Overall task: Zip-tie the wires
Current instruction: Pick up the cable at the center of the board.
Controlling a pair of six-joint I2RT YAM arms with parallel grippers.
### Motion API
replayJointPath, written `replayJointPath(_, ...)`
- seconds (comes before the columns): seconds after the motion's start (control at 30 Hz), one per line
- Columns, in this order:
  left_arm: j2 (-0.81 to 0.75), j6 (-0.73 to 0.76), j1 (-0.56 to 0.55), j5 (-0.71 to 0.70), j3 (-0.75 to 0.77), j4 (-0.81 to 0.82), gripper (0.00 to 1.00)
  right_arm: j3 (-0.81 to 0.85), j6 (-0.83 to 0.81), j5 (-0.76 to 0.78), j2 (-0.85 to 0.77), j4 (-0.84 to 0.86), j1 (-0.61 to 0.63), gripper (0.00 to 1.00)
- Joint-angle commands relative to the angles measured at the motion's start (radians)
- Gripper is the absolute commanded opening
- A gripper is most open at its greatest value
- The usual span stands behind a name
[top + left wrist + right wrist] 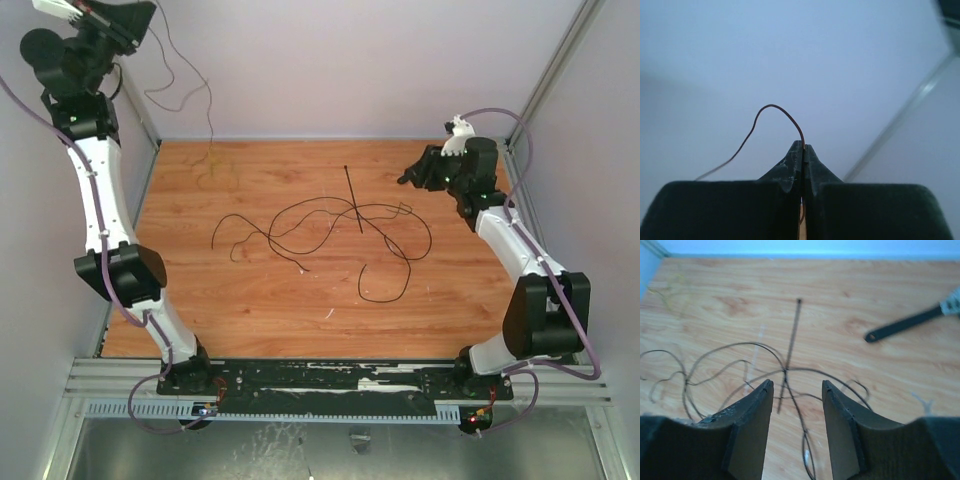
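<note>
Now pinching a thin strand (772, 106) in left gripper (803, 148), up high at far left. Hovering right gripper (797, 385), jaws spread and empty, over wires (747, 343) looped mid-table, zip tie (792, 337) straight across them. Best to square jaws across the tie, clear of loops.

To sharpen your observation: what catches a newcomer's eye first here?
The left fingers, raised high at the far left, pinch a thin brown strand. Mid-table, a straight black zip tie lies across loose dark wires, the right fingers open at far right.
</note>
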Motion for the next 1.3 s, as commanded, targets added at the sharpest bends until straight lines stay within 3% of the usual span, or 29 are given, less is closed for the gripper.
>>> replayJointPath(0.0,0.026,-0.435,0.036,0.109,0.003,0.473,0.0,0.006,0.047,-0.133,-0.013,0.203,0.056,0.45)
replayJointPath(0.13,0.025,-0.617,0.052,0.092,-0.012,0.648,0.0,0.074,0.019,-0.146,0.025,0.233,0.136,0.45)
replayJointPath(0.43,0.008,-0.785,0.054,0.063,-0.009,0.823,0.0,0.106,0.024,-0.195,0.06,0.401,0.223,0.51)
replayJointPath(0.67,-0.045,-0.951,0.036,0.069,-0.11,0.982,0.0,0.111,-0.045,-0.188,0.104,0.533,0.328,0.72)
replayJointPath(0.87,-0.084,-1.07,-0.063,0.087,-0.24,1.142,0.0,0.133,-0.037,-0.245,0.116,0.589,0.383,0.81)
replayJointPath(1.07,-0.13,-1.018,-0.197,0.128,-0.316,1.161,0.0,0.135,-0.155,-0.225,0.095,0.599,0.43,0.88)
replayJointPath(1.27,-0.192,-0.911,-0.306,0.152,-0.392,1.091,0.01,0.088,-0.423,-0.168,0.035,0.602,0.437,0.93)
